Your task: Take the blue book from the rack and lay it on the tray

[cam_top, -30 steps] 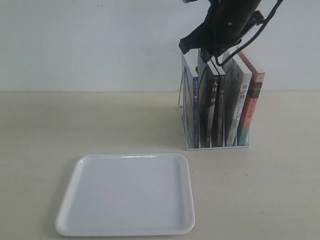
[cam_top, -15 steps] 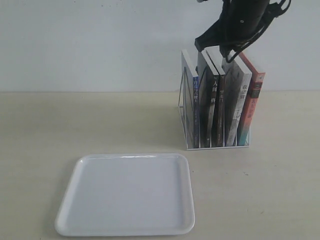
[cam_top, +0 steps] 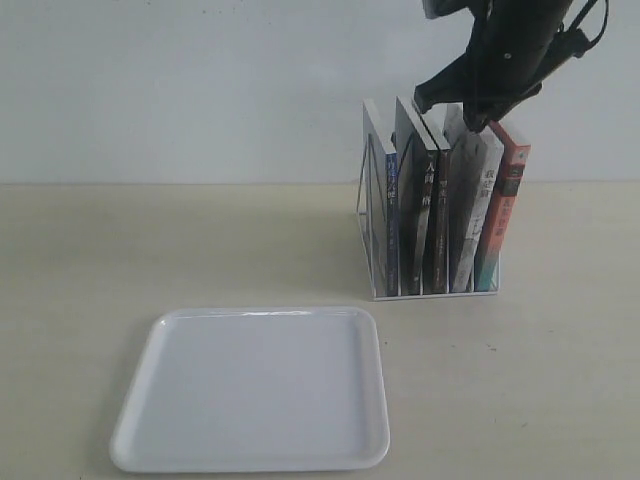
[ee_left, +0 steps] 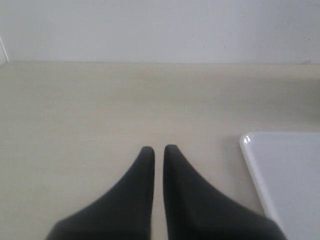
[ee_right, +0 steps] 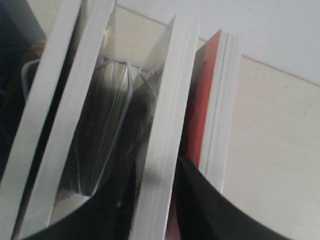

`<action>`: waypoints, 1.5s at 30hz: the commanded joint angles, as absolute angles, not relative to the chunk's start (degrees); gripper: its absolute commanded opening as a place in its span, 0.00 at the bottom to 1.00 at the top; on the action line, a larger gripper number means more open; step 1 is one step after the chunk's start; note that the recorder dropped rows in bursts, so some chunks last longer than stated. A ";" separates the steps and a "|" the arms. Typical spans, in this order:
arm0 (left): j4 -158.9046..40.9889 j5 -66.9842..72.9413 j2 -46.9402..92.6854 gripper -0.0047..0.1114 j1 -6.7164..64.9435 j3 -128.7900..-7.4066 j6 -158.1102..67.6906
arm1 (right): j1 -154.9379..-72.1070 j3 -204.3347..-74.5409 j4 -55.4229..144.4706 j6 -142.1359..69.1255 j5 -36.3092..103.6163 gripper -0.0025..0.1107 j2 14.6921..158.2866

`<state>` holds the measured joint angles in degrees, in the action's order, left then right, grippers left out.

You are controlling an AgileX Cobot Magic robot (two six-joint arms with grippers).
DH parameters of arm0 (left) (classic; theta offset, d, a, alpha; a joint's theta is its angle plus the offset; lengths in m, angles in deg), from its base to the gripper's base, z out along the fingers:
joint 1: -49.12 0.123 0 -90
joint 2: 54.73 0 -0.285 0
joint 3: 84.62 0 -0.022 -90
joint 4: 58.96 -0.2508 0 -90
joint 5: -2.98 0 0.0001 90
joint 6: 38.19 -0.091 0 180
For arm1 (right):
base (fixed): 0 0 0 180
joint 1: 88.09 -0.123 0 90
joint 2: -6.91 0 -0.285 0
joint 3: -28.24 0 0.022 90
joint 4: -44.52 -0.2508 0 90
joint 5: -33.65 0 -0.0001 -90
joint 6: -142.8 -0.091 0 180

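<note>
The white wire rack (cam_top: 432, 294) stands at the back right and holds several upright books. The blue book (cam_top: 392, 205) is in its leftmost slot, untouched. My right gripper (cam_top: 456, 108) hovers at the book tops, well right of the blue book. In the right wrist view the right gripper (ee_right: 157, 165) is open. Its fingers straddle the white page edge of a grey-spined book (ee_right: 175, 75) beside the red-orange book (ee_right: 206, 100). The white tray (cam_top: 250, 390) lies flat with nothing on it. My left gripper (ee_left: 159, 148) is shut on nothing, low over the table beside the tray (ee_left: 285, 170).
Two black-spined books (cam_top: 425, 200) stand between the blue book and the grey-spined one (cam_top: 470, 200). The red-orange book (cam_top: 505, 200) leans at the rack's right end. A pale wall runs close behind the rack. Bare tabletop (cam_top: 150, 240) stretches left of the rack.
My right gripper has moved to the right along the book tops, from above the black-spined books to the grey-spined one. The books, tray and rack have not moved.
</note>
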<state>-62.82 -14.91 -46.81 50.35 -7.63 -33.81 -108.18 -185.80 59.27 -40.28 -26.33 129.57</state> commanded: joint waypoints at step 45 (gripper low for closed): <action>-62.94 -14.56 -46.94 0.09 49.89 -7.41 -33.93 | -108.04 -186.10 57.41 -41.59 -30.41 0.02 133.11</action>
<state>-62.82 -14.91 -46.81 50.35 -7.63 -33.81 -108.18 -186.47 57.34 -42.31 -26.94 133.42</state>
